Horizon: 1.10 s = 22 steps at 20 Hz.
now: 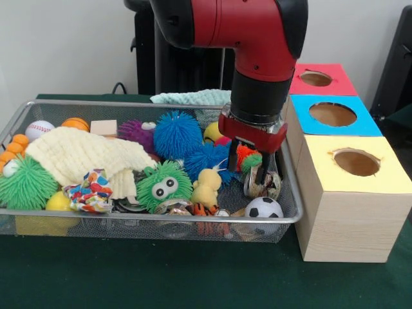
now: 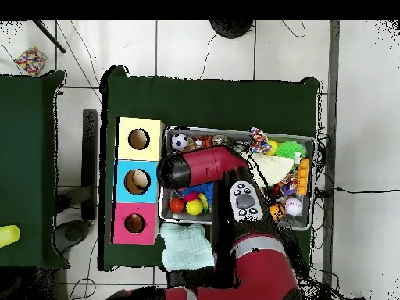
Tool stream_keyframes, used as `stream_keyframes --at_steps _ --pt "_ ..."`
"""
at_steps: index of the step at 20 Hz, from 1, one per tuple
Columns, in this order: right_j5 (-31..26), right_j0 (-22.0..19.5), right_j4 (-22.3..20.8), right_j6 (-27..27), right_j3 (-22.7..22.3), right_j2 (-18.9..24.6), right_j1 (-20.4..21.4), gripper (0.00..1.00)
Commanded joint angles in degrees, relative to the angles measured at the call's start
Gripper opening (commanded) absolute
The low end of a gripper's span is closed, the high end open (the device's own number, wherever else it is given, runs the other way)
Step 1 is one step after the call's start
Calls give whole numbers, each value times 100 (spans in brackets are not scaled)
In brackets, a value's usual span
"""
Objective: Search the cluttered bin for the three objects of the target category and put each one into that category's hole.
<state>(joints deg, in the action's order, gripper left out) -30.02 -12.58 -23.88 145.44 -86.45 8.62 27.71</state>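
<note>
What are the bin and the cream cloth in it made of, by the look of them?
The bin looks like metal wire mesh: see-through silvery walls with a shiny rim. The cream cloth seems a soft knitted or waffle-weave fabric, matte and bumpy, draping over the toys; which fibre, I cannot tell.

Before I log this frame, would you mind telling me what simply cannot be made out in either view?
- Front view: whether the gripper holds anything; its tips are sunk among the toys in the wire bin.
- Overhead view: the gripper and the bin's middle, covered by the red arm.
- Front view: whatever lies under the cream knitted cloth.
- Front view: the bottom of the boxes, too far below the holes.
</note>
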Motion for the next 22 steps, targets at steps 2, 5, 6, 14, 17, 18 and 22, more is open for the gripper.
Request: stream_keyframes --at_steps 2,5,6,14,17,18,22 --pt "737 23 -188 442 545 -317 -1044 100" --pt "610 32 -287 196 720 -473 -1172 100" --pt "581 27 -301 124 773 -518 -1215 100" --pt "55 -188 -322 -641 838 -512 -721 100" --pt "-305 -200 -192 -768 582 -495 -236 100" --pt "-430 -171 -151 -771 520 -507 -94 100" --pt "-866 -109 3 -751 331 -479 357 100"
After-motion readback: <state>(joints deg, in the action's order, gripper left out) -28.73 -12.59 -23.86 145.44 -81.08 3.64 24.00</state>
